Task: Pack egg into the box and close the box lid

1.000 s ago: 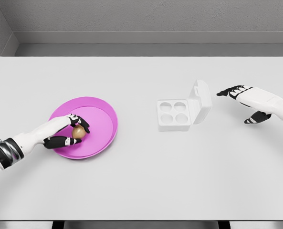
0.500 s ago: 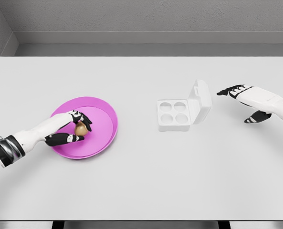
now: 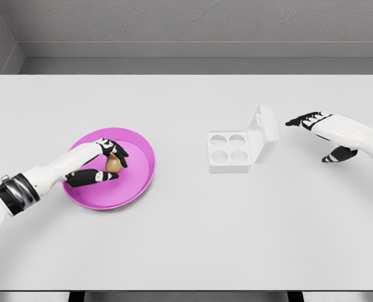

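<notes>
Sitting between the curled fingers of the left hand [image 3: 104, 165], the brown egg [image 3: 113, 164] was over the pink plate [image 3: 136, 189], held by thumb below and fingers above; whether it had cleared the plate's surface could not be told. The open box [image 3: 229, 151] lay well off to that hand's right across the table [image 3: 186, 245], its four cups empty and its lid [image 3: 265, 133] tilted up on the far side. The carry would likely run rightward. The right hand [image 3: 318, 129], fingers relaxed and holding nothing, hovered just beyond the lid, nearer for closing.
</notes>
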Action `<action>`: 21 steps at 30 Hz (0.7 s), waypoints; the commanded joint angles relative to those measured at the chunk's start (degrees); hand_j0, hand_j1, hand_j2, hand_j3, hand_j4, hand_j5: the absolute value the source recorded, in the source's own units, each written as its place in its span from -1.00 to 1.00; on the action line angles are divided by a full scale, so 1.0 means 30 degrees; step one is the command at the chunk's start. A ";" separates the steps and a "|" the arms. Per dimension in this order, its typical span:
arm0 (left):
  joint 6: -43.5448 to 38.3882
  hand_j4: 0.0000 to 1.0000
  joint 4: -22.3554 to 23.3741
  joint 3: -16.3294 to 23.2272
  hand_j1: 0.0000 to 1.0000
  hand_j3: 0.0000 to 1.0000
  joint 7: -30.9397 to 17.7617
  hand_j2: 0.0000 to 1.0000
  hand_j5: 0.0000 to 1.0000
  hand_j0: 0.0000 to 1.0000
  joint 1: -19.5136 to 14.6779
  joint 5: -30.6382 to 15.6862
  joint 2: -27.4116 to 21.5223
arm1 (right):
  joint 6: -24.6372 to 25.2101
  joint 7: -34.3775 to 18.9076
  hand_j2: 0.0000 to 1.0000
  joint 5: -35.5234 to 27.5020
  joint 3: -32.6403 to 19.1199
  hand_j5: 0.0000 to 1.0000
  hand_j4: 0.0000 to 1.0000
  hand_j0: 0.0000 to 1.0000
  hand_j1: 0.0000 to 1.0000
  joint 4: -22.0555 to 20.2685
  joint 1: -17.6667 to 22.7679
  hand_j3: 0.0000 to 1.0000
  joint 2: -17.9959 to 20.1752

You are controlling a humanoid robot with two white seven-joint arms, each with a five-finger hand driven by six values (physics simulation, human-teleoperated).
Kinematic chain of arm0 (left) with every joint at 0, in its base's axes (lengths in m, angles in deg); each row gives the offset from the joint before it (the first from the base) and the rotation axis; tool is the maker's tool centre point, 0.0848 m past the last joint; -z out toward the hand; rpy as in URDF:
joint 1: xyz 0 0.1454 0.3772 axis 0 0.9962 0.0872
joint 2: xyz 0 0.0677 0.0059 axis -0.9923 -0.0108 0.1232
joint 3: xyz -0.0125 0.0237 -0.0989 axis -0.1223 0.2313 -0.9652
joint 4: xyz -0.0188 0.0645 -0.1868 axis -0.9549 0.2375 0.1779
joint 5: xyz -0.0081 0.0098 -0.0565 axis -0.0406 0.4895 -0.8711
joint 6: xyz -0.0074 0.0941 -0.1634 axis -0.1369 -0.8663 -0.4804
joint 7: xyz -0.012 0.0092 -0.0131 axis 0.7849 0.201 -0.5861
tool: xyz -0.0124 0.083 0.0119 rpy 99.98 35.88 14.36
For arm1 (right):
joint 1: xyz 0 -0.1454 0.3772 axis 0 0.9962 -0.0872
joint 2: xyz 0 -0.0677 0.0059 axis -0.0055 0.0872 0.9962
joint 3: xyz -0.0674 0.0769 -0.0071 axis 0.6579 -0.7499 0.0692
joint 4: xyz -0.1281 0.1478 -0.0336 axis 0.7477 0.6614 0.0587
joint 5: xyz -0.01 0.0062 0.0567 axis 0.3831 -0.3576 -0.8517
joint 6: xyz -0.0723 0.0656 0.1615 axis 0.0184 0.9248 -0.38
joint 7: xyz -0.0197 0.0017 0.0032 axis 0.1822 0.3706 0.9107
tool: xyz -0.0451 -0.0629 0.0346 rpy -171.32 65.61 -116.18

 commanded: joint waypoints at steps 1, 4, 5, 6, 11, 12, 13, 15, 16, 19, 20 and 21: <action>-0.0017 -0.15 -0.0042 0.0025 -0.15 -0.15 0.0028 -0.15 -0.15 -0.15 0.0000 -0.0079 0.0119 | 0.0022 0.0009 1.00 -0.0092 -0.0012 1.00 1.00 1.00 1.00 -0.0009 0.0000 1.00 0.0025; -0.0017 -0.17 -0.0042 0.0054 -0.17 -0.17 -0.0001 -0.17 -0.17 -0.17 -0.0029 0.0009 0.0412 | 0.0022 0.0009 1.00 -0.0092 -0.0012 1.00 1.00 1.00 1.00 -0.0009 -0.0029 1.00 0.0025; -0.0017 -0.17 -0.0072 0.0084 -0.17 -0.17 -0.0001 -0.17 -0.17 -0.17 -0.0117 0.0009 0.0499 | 0.0022 0.0009 1.00 -0.0092 -0.0012 1.00 1.00 1.00 1.00 0.0020 -0.0029 1.00 0.0054; -0.0017 -0.17 -0.0072 0.0084 -0.17 -0.17 -0.0001 -0.17 -0.17 -0.17 -0.0147 0.0068 0.0646 | 0.0022 0.0009 1.00 -0.0063 -0.0012 1.00 1.00 1.00 1.00 0.0020 -0.0029 1.00 0.0054; -0.0017 -0.17 -0.0189 0.0201 -0.17 -0.17 0.0028 -0.17 -0.17 -0.17 -0.0352 0.0126 0.1056 | 0.0022 0.0009 1.00 -0.0063 -0.0041 1.00 1.00 1.00 1.00 -0.0009 -0.0059 1.00 0.0025; -0.0017 -0.18 -0.0218 0.0201 -0.18 -0.18 -0.0001 -0.18 -0.18 -0.18 -0.0381 0.0126 0.1056 | 0.0022 0.0009 1.00 -0.0092 -0.0041 1.00 1.00 1.00 1.00 -0.0009 -0.0059 1.00 0.0025; -0.0017 -0.19 -0.0218 0.0201 -0.19 -0.19 -0.0001 -0.19 -0.19 -0.19 -0.0381 0.0126 0.1086 | 0.0022 0.0009 1.00 -0.0063 -0.0041 1.00 1.00 1.00 1.00 0.0020 -0.0059 1.00 0.0025; -0.0017 -0.19 -0.0218 0.0230 -0.19 -0.19 -0.0001 -0.19 -0.19 -0.19 -0.0557 0.0126 0.1349 | 0.0022 0.0009 1.00 -0.0063 -0.0041 1.00 1.00 1.00 1.00 0.0079 -0.0059 1.00 0.0142; -0.0017 -0.19 -0.0306 0.0259 -0.19 -0.19 -0.0001 -0.19 -0.19 -0.19 -0.0557 0.0155 0.1378 | 0.0022 0.0009 1.00 -0.0063 -0.0041 1.00 1.00 1.00 1.00 0.0050 -0.0059 1.00 0.0142; -0.0017 -0.19 -0.0540 0.0260 -0.19 -0.19 -0.0001 -0.19 -0.19 -0.19 -0.0616 0.0126 0.1437 | 0.0022 0.0009 1.00 -0.0063 -0.0041 1.00 1.00 1.00 1.00 0.0049 -0.0059 1.00 0.0142; -0.0017 -0.19 -0.0540 0.0260 -0.19 -0.19 -0.0001 -0.19 -0.19 -0.19 -0.0732 0.0155 0.1525 | 0.0022 0.0009 1.00 -0.0063 -0.0041 1.00 1.00 1.00 1.00 0.0049 -0.0059 1.00 0.0142; -0.0017 -0.19 -0.0540 0.0318 -0.19 -0.19 -0.0001 -0.19 -0.19 -0.19 -0.0762 0.0156 0.1554 | 0.0022 0.0009 1.00 -0.0063 -0.0041 1.00 1.00 1.00 1.00 0.0079 -0.0059 1.00 0.0142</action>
